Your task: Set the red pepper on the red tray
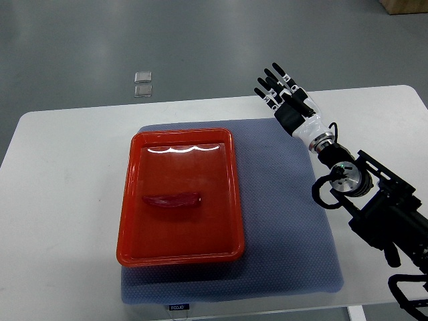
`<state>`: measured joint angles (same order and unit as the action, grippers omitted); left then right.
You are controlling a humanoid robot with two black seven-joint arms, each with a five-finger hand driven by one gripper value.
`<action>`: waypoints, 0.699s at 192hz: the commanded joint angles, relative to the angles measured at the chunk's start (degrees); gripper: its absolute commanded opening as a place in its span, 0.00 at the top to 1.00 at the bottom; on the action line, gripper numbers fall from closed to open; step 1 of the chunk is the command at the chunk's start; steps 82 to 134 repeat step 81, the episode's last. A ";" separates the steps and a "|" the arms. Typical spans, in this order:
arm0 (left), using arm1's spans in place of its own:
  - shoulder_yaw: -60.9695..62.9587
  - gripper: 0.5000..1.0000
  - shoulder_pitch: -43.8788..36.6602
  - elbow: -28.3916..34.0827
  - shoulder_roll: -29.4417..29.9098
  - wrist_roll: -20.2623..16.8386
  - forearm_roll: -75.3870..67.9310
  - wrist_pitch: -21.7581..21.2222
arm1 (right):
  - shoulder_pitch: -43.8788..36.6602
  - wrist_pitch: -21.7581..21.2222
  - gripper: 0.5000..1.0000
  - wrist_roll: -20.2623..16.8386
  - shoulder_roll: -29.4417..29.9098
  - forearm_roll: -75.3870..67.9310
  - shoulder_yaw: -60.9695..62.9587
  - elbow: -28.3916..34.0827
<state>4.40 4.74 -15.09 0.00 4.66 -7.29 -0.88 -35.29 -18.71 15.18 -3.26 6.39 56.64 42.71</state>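
A dark red pepper [172, 200] lies on its side in the middle of the red tray [134, 221]. The tray rests on a grey-blue mat on the white table. My right hand [277, 87] is raised over the table's far edge, well to the right of the tray and apart from it. Its black fingers [269, 92] are spread and hold nothing. The right arm runs down to the picture's lower right corner. No left arm shows.
The grey-blue mat [287, 214] extends past the tray on the right. The white table [60, 200] surrounds it. Two small clear squares [142, 83] lie on the floor beyond the table's far edge.
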 commanded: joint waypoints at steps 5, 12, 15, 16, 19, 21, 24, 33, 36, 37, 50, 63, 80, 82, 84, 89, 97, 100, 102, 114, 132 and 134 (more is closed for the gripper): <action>0.00 0.00 0.00 0.06 0.00 0.00 0.00 0.00 | 0.40 -0.97 0.17 0.91 0.01 -3.58 0.22 -2.01; 0.00 0.00 0.00 0.06 0.00 0.00 0.00 0.00 | 0.40 -1.41 0.17 1.08 0.01 -3.93 0.22 -2.63; 0.00 0.00 0.00 0.06 0.00 0.00 0.00 0.00 | 0.40 -1.67 0.17 1.08 0.01 -4.02 0.22 -3.16; 0.00 0.00 0.00 0.06 0.00 0.00 0.00 0.00 | 0.40 -1.68 0.17 1.08 0.01 -4.02 0.22 -3.16; 0.00 0.00 0.00 0.06 0.00 0.00 0.00 0.00 | 0.40 -1.94 0.17 1.08 0.01 -4.02 0.22 -3.51; 0.00 0.00 0.00 0.06 0.00 0.00 0.00 0.00 | 0.40 -2.11 0.16 1.08 0.01 -4.02 0.22 -3.68; 0.00 0.00 0.00 0.06 0.00 0.00 0.00 0.00 | 0.40 -2.20 0.16 1.08 0.01 -4.02 0.14 -3.86; 0.00 0.00 0.00 -0.03 0.00 0.00 0.00 0.00 | 0.49 -2.56 0.16 1.08 0.01 -4.02 0.14 -4.48; 0.00 0.00 0.00 -0.03 0.00 0.00 0.00 0.00 | 0.66 -2.64 0.16 1.08 0.01 -4.02 0.14 -4.65; 0.00 0.00 0.00 -0.03 0.00 0.00 0.00 0.00 | 0.66 -2.64 0.16 1.08 0.01 -4.02 0.14 -4.65; 0.00 0.00 0.00 -0.03 0.00 0.00 0.00 0.00 | 0.75 -2.64 0.17 1.08 -0.08 -4.02 0.22 -5.27; 0.00 0.00 0.00 -0.03 0.00 0.00 0.00 0.00 | 0.84 -2.56 0.16 1.08 -0.17 -4.02 0.22 -5.62; 0.00 0.00 0.00 -0.03 0.00 0.00 0.00 0.00 | 0.84 -2.56 0.16 1.08 -0.17 -4.02 0.22 -5.62; 0.00 0.00 0.00 -0.03 0.00 0.00 0.00 0.00 | 0.84 -2.56 0.16 1.08 -0.17 -4.02 0.22 -5.62; 0.00 0.00 0.00 -0.03 0.00 0.00 0.00 0.00 | 0.84 -2.56 0.16 1.08 -0.17 -4.02 0.22 -5.62; 0.00 0.00 0.00 -0.03 0.00 0.00 0.00 0.00 | 0.84 -2.56 0.16 1.08 -0.17 -4.02 0.22 -5.62; 0.00 0.00 0.00 -0.03 0.00 0.00 0.00 0.00 | 0.84 -2.56 0.16 1.08 -0.17 -4.02 0.22 -5.62; 0.00 0.00 0.00 -0.03 0.00 0.00 0.00 0.00 | 0.84 -2.56 0.16 1.08 -0.17 -4.02 0.22 -5.62; 0.00 0.00 0.00 -0.03 0.00 0.00 0.00 0.00 | 0.84 -2.56 0.16 1.08 -0.17 -4.02 0.22 -5.62; 0.00 0.00 0.00 -0.03 0.00 0.00 0.00 0.00 | 0.84 -2.56 0.16 1.08 -0.17 -4.02 0.22 -5.62; 0.00 0.00 0.00 -0.03 0.00 0.00 0.00 0.00 | 0.84 -2.56 0.16 1.08 -0.17 -4.02 0.22 -5.62; 0.00 0.00 0.00 -0.03 0.00 0.00 0.00 0.00 | 0.84 -2.56 0.16 1.08 -0.17 -4.02 0.22 -5.62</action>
